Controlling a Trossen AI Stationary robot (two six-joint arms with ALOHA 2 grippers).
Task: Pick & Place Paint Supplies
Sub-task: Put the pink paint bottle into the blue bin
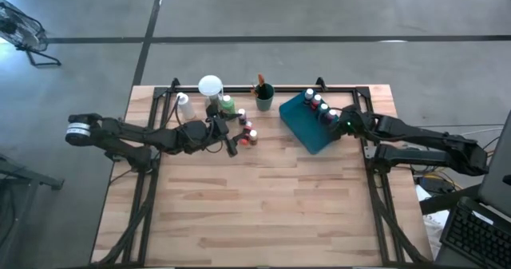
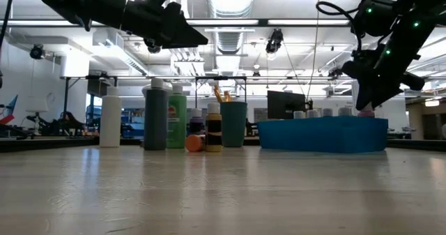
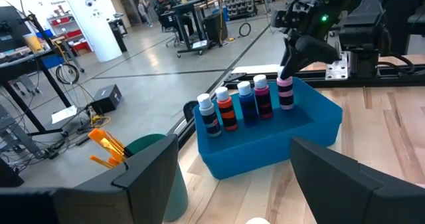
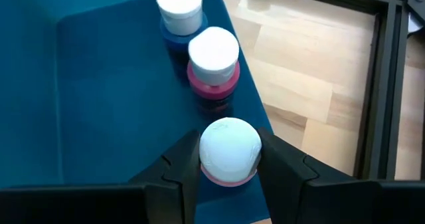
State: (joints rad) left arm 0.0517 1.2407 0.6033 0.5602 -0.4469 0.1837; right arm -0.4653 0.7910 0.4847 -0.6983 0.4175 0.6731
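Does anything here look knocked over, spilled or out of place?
One small bottle lies on its side among the upright bottles beside the green cup. No spill shows. The bottles in the tray stand upright in a row.

1. Five white-capped paint bottles (image 3: 242, 108) stand upright in a row along one wall of the teal tray (image 3: 265, 147): grey, red, blue, maroon, pink.
2. The pink bottle (image 3: 285, 94) is at the row's end, clamped at its cap.
3. More bottles (image 1: 246, 129) cluster well apart from the tray.
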